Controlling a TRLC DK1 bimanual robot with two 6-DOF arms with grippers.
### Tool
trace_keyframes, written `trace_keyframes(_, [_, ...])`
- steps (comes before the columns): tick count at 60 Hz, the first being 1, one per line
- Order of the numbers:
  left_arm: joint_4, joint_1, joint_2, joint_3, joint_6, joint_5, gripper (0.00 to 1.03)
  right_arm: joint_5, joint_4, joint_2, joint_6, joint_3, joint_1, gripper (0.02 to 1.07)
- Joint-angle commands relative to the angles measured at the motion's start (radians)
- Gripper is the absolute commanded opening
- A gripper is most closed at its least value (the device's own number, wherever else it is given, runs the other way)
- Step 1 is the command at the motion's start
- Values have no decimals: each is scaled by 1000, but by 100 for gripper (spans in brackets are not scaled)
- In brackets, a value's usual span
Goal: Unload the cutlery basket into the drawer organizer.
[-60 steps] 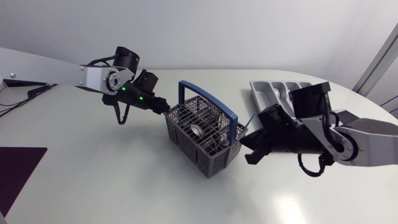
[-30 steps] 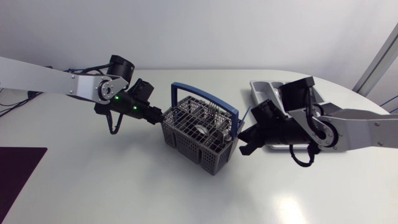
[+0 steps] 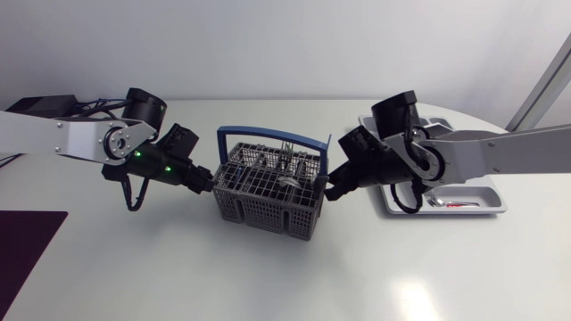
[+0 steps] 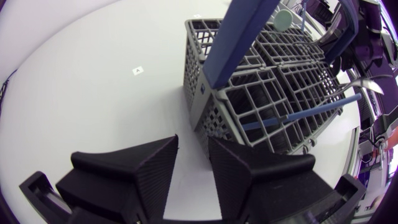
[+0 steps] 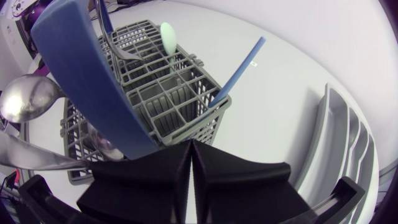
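The grey mesh cutlery basket (image 3: 268, 192) with a blue handle (image 3: 272, 134) stands mid-table and holds silver spoons and blue-handled pieces. My left gripper (image 3: 208, 182) sits low against its left wall. In the left wrist view the gripper (image 4: 194, 142) is open, with only bare table in the gap and the basket (image 4: 249, 99) corner just ahead. My right gripper (image 3: 332, 188) is at the basket's right wall. Its fingers (image 5: 205, 163) are shut on nothing, tips against the basket rim (image 5: 180, 93). The grey drawer organizer (image 3: 489, 183) lies behind my right arm.
A spoon and a small red piece (image 3: 451, 204) lie in the organizer's front compartment. A blue rod (image 5: 239, 68) and a pale green tip (image 5: 168, 31) stick up from the basket. A dark purple mat (image 3: 22, 241) lies at the table's left edge.
The basket has slid left and turned square to the camera. Both grippers travelled left with it, staying at its sides. My right arm has uncovered more of the organizer.
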Motion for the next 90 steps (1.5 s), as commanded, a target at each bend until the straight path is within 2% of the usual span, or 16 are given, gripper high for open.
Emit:
trace_keyframes(1, [10, -13, -50, -31, 37, 68, 36, -50, 40, 30, 17, 99, 66, 9])
trace_keyframes(18, [11, 18, -117, -85, 44, 79, 37, -29, 25, 87, 17, 181, 90, 9])
trace_keyframes(48, [40, 16, -73, -16, 29, 79, 37, -18, 36, 36, -15, 54, 56, 12])
trace_keyframes(50, [45, 16, -71, -16, 27, 79, 37, -10, 36, 32, -19, 45, 56, 22])
trace_keyframes(54, [46, 14, -71, -18, 29, 79, 37, -4, 36, 18, -33, 17, 56, 57])
trace_keyframes(56, [46, 14, -73, -19, 30, 79, 37, -4, 37, 9, -42, 3, 56, 70])
trace_keyframes(58, [46, 14, -74, -21, 30, 78, 37, -4, 39, 0, -50, -13, 56, 83])
trace_keyframes(60, [48, 16, -77, -24, 30, 78, 37, -2, 46, -11, -58, -32, 52, 91])
trace_keyframes(70, [48, 19, -108, -47, 38, 78, 37, 1, 88, -89, -93, -132, 15, 97])
trace_keyframes(80, [54, 14, -142, -77, 38, 78, 37, -1, 91, -197, -119, -201, -25, 98])
trace_keyframes(90, [54, 5, -149, -81, 37, 78, 37, -7, 85, -220, -125, -201, -54, 98])
